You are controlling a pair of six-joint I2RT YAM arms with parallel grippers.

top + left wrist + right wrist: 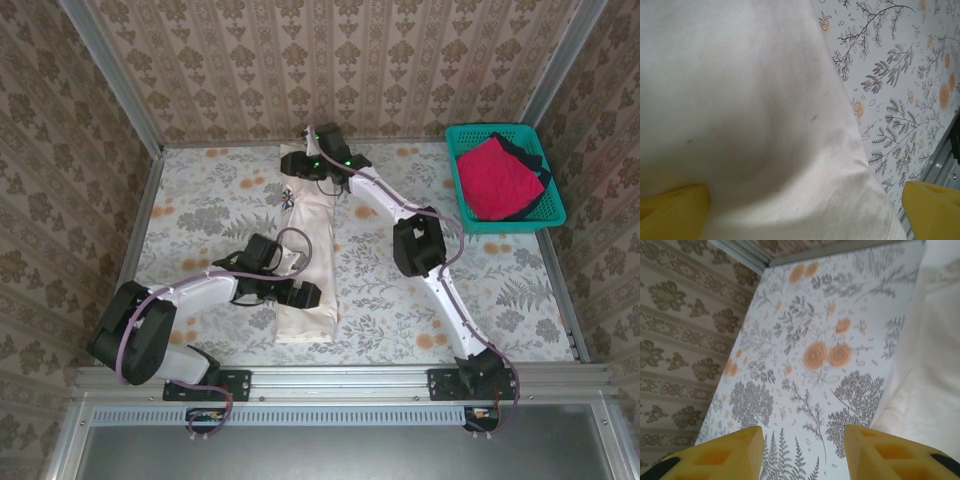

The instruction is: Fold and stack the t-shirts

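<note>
- The cream shirt [305,262] lies in the middle of the table [200,210], folded lengthwise into a long narrow strip that runs from the near edge toward the far wall.
- The left claw [305,293] hovers low over the near half of that strip, jaws spread wide and gripping nothing. In its wrist view the yellow fingers [675,212] stand on either side of plain cloth. It looks placed to take or pin this end for a crosswise fold.
- The right claw [293,168] sits at the far end of the strip, jaws partly apart and empty. Between its yellow fingers [725,455] lies bare flowered table, with the shirt's edge just to one side. It seems to be lining up on that far end without having reached the cloth.
- One arm stands at each end, probably because a long strip folds squarely only when both ends are controlled.
- The teal basket [457,175] stands in the far right corner, well apart from the strip.
- Inside it the red shirt [497,180] lies crumpled on top. The dark shirt [530,160] is bunched behind and beneath it, toward the far rim.
- Neither of those is folded and no stack exists yet, so the task looks to be at an early stage.
</note>
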